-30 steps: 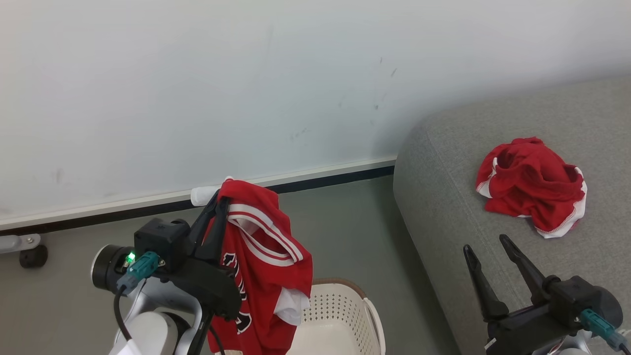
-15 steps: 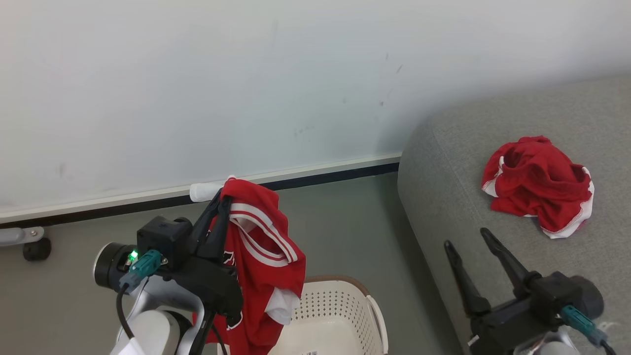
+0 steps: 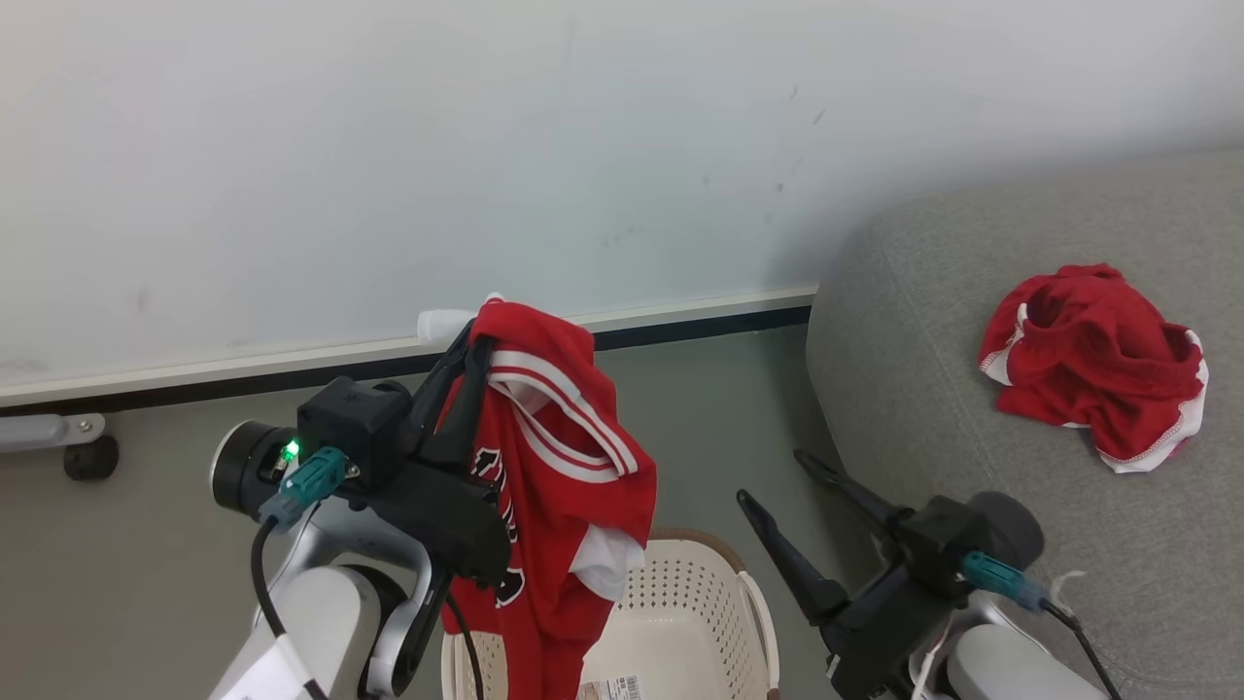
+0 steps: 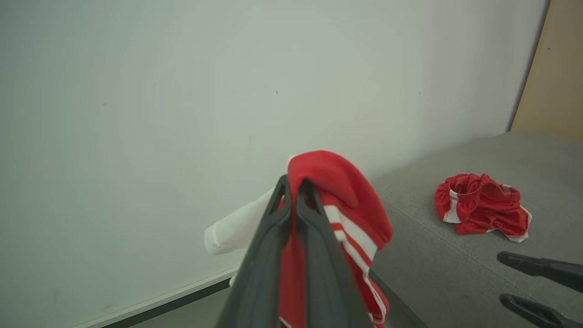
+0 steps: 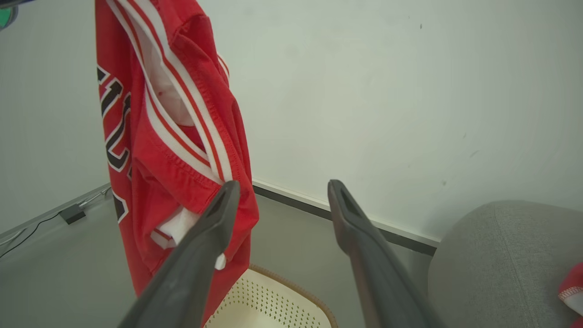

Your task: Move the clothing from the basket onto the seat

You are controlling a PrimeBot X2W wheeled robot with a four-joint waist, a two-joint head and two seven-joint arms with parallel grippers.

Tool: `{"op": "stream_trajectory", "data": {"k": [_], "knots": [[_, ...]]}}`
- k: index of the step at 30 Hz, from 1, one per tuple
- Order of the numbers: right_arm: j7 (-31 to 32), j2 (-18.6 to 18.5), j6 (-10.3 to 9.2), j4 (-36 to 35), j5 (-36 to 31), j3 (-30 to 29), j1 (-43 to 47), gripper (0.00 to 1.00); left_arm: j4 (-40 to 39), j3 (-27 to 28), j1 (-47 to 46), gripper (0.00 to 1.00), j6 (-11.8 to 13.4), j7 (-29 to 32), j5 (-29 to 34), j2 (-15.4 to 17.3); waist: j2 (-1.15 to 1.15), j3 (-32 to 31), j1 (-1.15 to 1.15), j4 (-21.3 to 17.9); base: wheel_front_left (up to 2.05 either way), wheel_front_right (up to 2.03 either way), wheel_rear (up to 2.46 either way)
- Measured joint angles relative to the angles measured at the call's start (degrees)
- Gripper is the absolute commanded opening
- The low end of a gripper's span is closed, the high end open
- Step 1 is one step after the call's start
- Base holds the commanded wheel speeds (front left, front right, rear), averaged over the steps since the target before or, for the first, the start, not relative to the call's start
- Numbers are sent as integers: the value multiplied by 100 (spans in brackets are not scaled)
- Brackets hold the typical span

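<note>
Dark lettering [image 5: 117, 152] on jersey [image 5: 191, 91] — unreadable; basket [image 3: 680, 593] label [image 3: 607, 688] — illegible.

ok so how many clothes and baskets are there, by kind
red garments: 2, a lettered jersey in the left gripper, crumpled shorts on the sofa seat
white piece: 1, behind the held jersey
laundry basket: 1
total: 4

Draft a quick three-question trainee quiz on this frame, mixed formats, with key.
1. True or false: the left gripper is shut on the red jersey.
2. Fill in: the jaws of the right gripper stand ____.
3. Where is the crumpled red garment? A on the seat; B in the right gripper; C draped over the left gripper.
Key: 1 true; 2 open, holding nothing; 3 A.
</note>
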Motion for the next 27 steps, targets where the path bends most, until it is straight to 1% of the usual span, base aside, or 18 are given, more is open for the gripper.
{"op": "stream_trajectory", "data": {"k": [4, 9, 12, 14, 16, 22, 27], "knots": [[99, 143, 264, 454, -32, 216, -303, 100, -43, -45, -107, 0, -7, 51, 2, -15, 0, 49, 0, 61, 0, 0, 0], [192, 324, 409, 992, -116, 546, -716, 100, -102, -99, -199, 0, -52, 78, 23, -55, 0, 113, 0, 125, 0, 0, 0], [201, 486, 457, 1282, -211, 805, -968, 100, -105, -129, -279, 0, -52, 93, 44, -80, 0, 149, 0, 163, 0, 0, 0], [201, 672, 461, 1523, -253, 1076, -1180, 100, -110, -143, -293, 0, -52, 96, 45, -93, 0, 173, 0, 188, 0, 0, 0], [199, 778, 463, 1700, -253, 1238, -1287, 100, -110, -165, -306, 0, -53, 103, 45, -101, 1, 188, 0, 204, 0, 0, 0], [141, 949, 463, 2106, -223, 1933, -1630, 100, -125, -220, -405, 0, -57, 151, 52, -152, 0, 227, 0, 267, 0, 0, 0], [83, 1087, 463, 2543, -118, 2331, -1929, 100, -108, -289, -449, 0, -108, 172, 53, -188, 0, 250, 0, 328, 0, 0, 0]]}}
